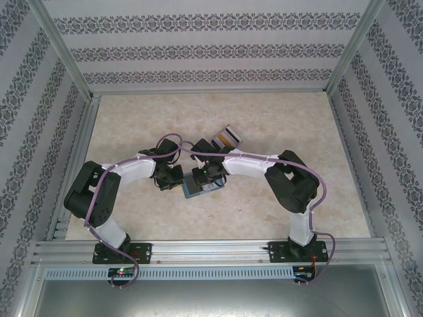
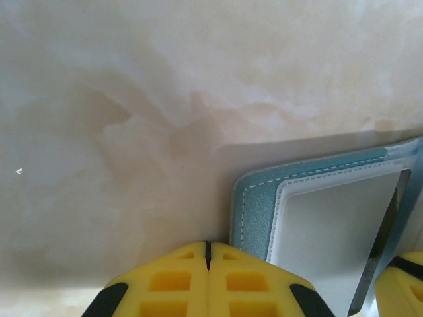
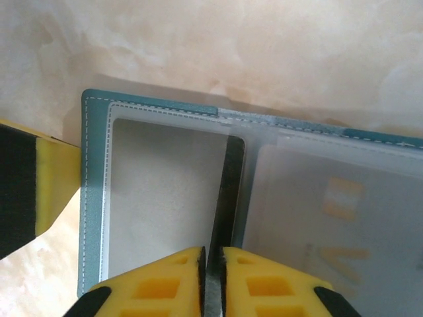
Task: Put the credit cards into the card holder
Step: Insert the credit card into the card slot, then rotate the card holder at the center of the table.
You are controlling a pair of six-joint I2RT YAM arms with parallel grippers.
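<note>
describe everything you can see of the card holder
The card holder lies open and flat on the marbled table: teal leather-look cover with pale stitching, clear plastic sleeves over grey lining. One sleeve shows orange markings through it. A dark card stands edge-on at a sleeve mouth. The shut left gripper sits beside its outer edge.

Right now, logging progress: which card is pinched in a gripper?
None; the dark card is edge-on by the right gripper; the orange-printed card sits sleeved.
</note>
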